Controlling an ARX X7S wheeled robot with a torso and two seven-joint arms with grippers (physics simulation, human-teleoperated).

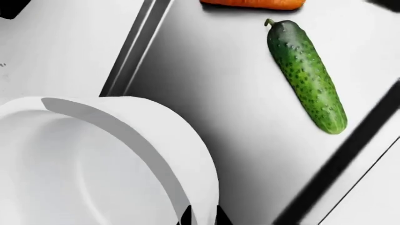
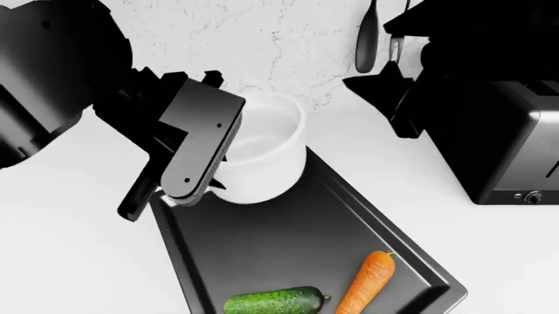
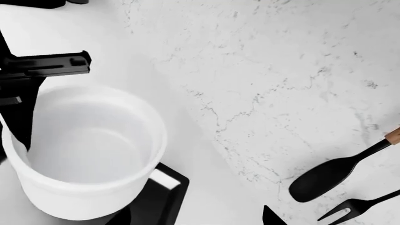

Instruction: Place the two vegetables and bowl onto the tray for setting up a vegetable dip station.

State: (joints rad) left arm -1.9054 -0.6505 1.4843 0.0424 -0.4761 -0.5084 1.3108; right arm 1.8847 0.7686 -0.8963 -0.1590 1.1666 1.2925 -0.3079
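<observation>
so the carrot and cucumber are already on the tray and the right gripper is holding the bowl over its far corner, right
Not quite: the left gripper holds the bowl, not the right. The head view shows it clamped on the bowl's rim at the tray's far corner. The carrot and cucumber do lie on the tray.

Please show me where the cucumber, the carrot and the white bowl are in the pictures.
cucumber (image 1: 307,75): left wrist view, middle of its bumpy green body.
carrot (image 2: 367,282): head view, middle of its orange body.
white bowl (image 3: 93,197): right wrist view, outer wall below the rim.
</observation>
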